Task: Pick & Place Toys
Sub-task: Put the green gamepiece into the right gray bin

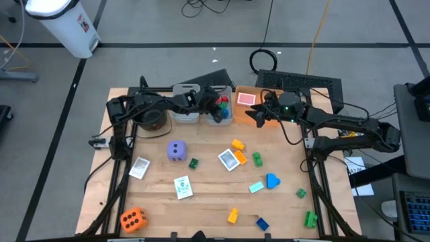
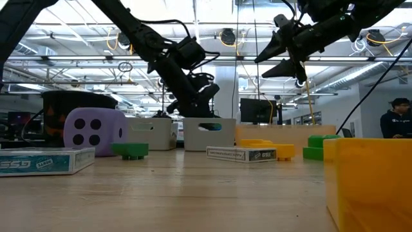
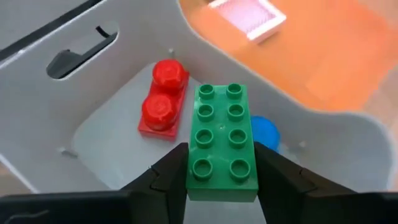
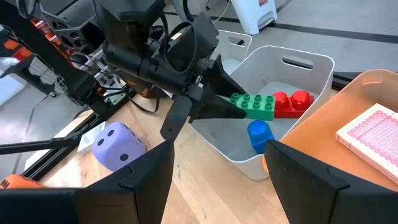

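Two bricks already lie in the grey bin [image 3: 93, 134]: a red brick [image 3: 163, 98] and a blue one [image 3: 266, 132]. The left hand [image 3: 221, 180] hangs over this bin, its fingers pressed to both long sides of a green brick [image 3: 222, 140], which is held clear of the bin floor. The step in hand is judged to be the placing of this brick. The next move calls for a slight descent and a release, keeping clear of the red brick just beside it. The right hand [image 1: 259, 114] waits above the orange tray [image 1: 245, 89], fingers apart and holding nothing. Other toys, including a purple die [image 1: 176, 150], remain on the counter [image 1: 201, 208].
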`<state>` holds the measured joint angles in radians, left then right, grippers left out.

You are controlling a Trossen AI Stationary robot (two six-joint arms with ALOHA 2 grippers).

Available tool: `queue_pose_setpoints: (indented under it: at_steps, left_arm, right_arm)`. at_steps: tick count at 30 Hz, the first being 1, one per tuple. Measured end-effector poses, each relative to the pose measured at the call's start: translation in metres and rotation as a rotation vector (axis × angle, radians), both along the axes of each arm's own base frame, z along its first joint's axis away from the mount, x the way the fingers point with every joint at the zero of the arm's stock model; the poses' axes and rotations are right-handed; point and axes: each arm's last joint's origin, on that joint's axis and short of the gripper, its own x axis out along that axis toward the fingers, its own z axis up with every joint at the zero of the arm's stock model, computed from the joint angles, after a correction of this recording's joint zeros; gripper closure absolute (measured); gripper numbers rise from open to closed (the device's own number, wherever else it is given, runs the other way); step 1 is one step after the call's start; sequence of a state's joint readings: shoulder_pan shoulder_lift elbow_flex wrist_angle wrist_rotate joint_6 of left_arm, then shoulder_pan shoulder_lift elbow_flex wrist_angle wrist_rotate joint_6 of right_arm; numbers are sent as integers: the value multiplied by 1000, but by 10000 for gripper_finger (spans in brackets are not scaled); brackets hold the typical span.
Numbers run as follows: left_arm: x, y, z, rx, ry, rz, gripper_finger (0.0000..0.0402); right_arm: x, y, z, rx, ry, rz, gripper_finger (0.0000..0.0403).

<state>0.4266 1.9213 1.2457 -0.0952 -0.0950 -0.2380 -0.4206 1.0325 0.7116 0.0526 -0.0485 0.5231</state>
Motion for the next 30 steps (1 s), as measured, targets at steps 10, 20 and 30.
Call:
queue_pose_setpoints:
  at_steps: [10,20,30]
  left_arm:
    - [16,10,8,19,71,-50,258]
    - [42,21,-4,-44,223,-94,252]
    - [43,26,1,-18,200,-92,231]
  right_arm:
    - [0,0,0,25,-7,-10,161]
    - [0,2,-2,46,5,-4,161]
    - [0,2,-2,49,11,-4,161]
